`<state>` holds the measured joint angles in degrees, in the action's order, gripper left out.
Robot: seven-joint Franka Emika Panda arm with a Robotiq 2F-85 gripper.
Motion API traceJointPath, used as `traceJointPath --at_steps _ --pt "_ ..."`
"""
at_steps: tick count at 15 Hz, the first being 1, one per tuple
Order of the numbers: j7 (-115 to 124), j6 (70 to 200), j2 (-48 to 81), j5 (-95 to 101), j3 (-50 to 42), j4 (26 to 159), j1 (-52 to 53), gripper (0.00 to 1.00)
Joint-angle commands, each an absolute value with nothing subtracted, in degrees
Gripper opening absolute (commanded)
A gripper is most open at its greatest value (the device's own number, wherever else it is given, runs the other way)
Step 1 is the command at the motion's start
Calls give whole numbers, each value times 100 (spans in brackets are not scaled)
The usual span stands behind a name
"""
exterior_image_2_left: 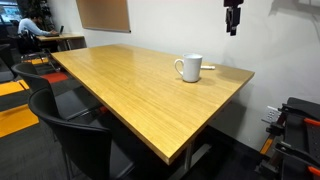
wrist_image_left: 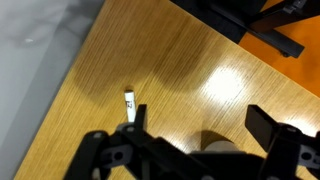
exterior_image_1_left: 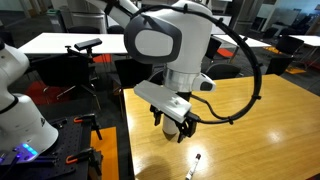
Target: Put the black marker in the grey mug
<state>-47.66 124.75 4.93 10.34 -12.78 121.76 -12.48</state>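
Black fingers (wrist_image_left: 262, 128) of my Robotiq gripper (wrist_image_left: 197, 115) filled the bottom of the wrist view. They stood wide apart with nothing between them but bare table and the rim of the mug. Beneath them I saw the pale rim of the small light grey mug (wrist_image_left: 220, 148), only partly in view.

The thin white marker with its dark end (wrist_image_left: 129, 100) lay flat on the light wooden table (wrist_image_left: 170, 60). Its white length was partly hidden behind one finger.

In an exterior view the gripper (exterior_image_2_left: 233, 22) hung well above the tabletop (exterior_image_2_left: 120, 80). The mug (exterior_image_2_left: 188, 68) stood upright near the far edge, and the marker (exterior_image_2_left: 212, 68) lay just beside it, on the side away from the handle. In an exterior view the white arm (exterior_image_1_left: 170, 45) bent down over the table, and the marker (exterior_image_1_left: 196, 164) lay near the gripper (exterior_image_1_left: 176, 127).
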Motion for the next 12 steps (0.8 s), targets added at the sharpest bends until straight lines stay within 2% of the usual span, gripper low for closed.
traceJointPath --at_steps 1,12 --pt "-5206 12473 913 773 -1243 11824 -1404 100" --pt "-5111 12427 1127 751 -1180 11741 -1441 100"
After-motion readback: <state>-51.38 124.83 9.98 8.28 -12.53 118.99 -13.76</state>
